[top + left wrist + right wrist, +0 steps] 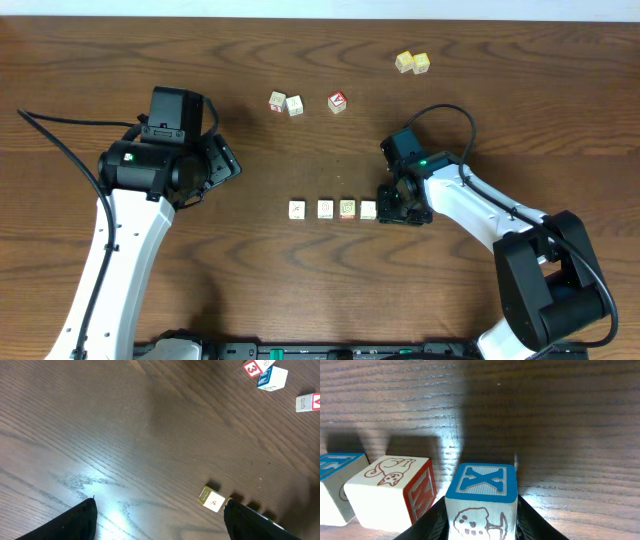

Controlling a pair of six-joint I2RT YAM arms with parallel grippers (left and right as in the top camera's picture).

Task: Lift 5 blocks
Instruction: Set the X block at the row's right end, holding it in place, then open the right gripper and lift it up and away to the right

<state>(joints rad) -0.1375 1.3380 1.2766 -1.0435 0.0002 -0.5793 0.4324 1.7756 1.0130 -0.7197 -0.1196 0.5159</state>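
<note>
From above, one block is hidden, because the right fingers cover it. The right wrist view shows it up close. It is a small cream wooden block with a blue X on top, and a dark finger presses on each side of it. Its bottom is cut off, so I cannot tell if it sits on the brown wooden worktop or hangs just above it.

It is at the right end of a row of four small cream wooden blocks, just beside the last one. Up close, the next block has a little cat drawing. The one after that, with a blue top, is cut off at the edge.

The left fingers are spread wide over bare worktop, well apart from the row. In the left wrist view one finger hides most of the row. Only the end block shows there.

Farther back lie two more cream blocks that touch. Near them are a red-faced cube with a white mark and two plain yellow cubes, side by side.
</note>
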